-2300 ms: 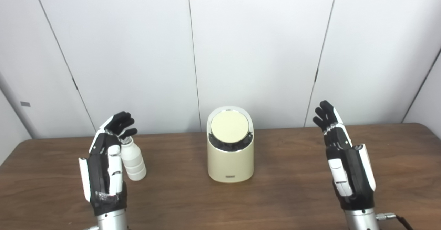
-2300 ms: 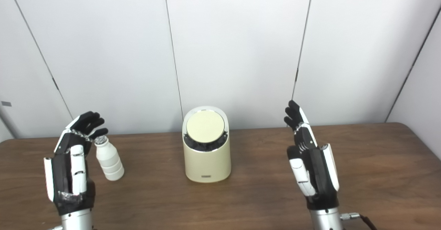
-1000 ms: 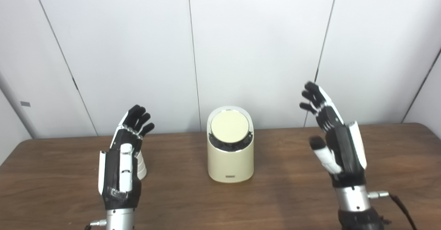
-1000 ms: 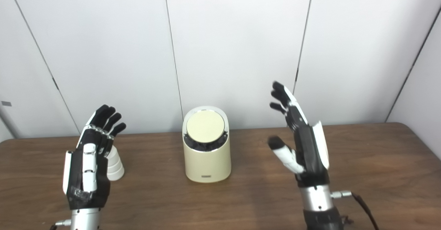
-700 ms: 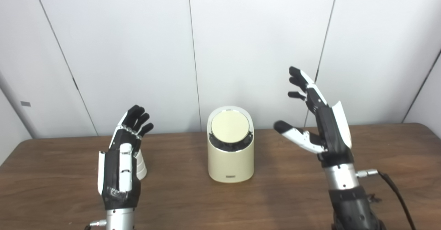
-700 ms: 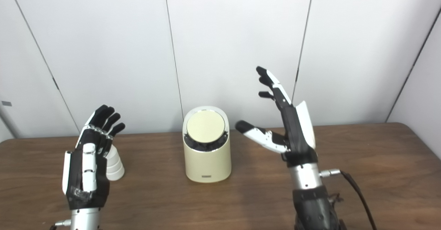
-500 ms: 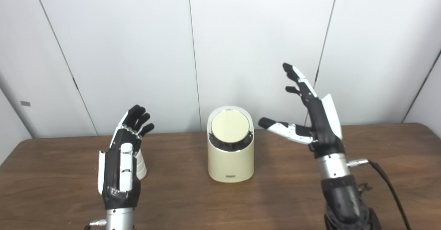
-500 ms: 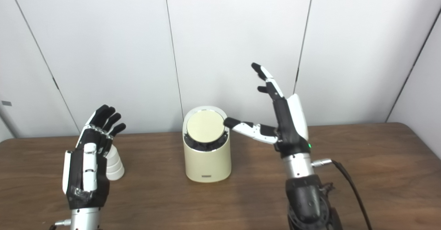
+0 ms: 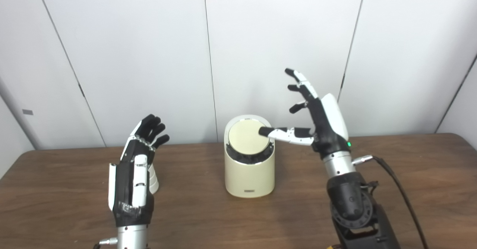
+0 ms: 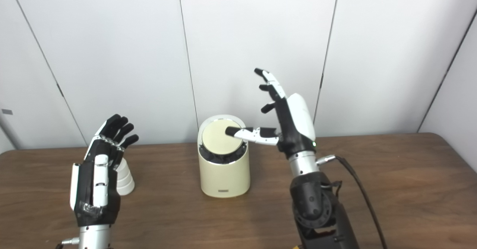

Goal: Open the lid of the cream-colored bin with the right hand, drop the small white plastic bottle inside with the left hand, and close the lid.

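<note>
Both hands spread, holding nothing: right hand (image 9: 320,118) thumb over bin (image 9: 249,174) lid (image 9: 246,139), left hand (image 9: 134,178) before bottle (image 9: 152,180).

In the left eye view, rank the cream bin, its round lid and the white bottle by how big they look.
1. Cream bin.
2. Round lid.
3. White bottle, unsure: the left hand hides most of it, so only a sliver shows.

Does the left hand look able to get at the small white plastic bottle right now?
Probably yes. The left hand is open, fingers apart, right beside the small white plastic bottle and partly hiding it. Nothing stands between them; whether they touch is unclear.
</note>
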`<state>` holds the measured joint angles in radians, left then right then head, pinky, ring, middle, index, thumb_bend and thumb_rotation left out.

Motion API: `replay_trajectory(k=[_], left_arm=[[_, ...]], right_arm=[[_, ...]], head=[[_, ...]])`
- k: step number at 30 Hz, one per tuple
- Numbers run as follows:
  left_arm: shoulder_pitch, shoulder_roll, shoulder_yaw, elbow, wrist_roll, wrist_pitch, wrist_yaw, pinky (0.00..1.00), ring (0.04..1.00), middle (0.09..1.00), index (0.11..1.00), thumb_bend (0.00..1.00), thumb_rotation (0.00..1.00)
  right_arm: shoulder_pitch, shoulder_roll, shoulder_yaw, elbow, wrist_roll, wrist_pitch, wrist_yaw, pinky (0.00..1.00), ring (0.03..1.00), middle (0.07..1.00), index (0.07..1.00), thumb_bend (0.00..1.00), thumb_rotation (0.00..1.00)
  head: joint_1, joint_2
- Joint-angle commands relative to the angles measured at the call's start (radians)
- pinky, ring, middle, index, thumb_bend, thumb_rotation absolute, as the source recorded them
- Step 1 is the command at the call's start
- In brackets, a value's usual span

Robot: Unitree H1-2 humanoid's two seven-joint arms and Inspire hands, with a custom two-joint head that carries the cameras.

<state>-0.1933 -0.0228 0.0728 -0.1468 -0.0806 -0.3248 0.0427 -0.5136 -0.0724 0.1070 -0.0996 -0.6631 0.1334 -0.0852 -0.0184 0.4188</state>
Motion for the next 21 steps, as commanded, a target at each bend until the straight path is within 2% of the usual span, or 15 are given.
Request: replay_trajectory(k=[1,7,21], left_arm=[[-0.040,-0.003,-0.001,-0.034,0.010,-0.015,0.006,0.79,0.852,0.867,0.863,0.28,0.80],[-0.039,-0.006,-0.005,-0.036,0.017,-0.017,0.004,0.78,0.851,0.868,0.867,0.28,0.80],[-0.034,-0.020,-0.013,-0.058,0.019,-0.006,0.004,0.77,0.848,0.864,0.858,0.27,0.78]], right_arm=[[-0.061,0.004,0.009,-0.009,-0.042,0.011,-0.033,0.68,0.856,0.910,0.897,0.94,0.42],[-0.088,0.015,0.032,0.062,-0.090,0.039,-0.069,0.64,0.821,0.889,0.889,0.94,0.41],[-0.120,0.019,0.064,0.206,-0.122,0.077,-0.146,0.68,0.857,0.900,0.887,0.96,0.42]], head=[[-0.002,0.000],[0.003,0.000],[0.008,0.007]])
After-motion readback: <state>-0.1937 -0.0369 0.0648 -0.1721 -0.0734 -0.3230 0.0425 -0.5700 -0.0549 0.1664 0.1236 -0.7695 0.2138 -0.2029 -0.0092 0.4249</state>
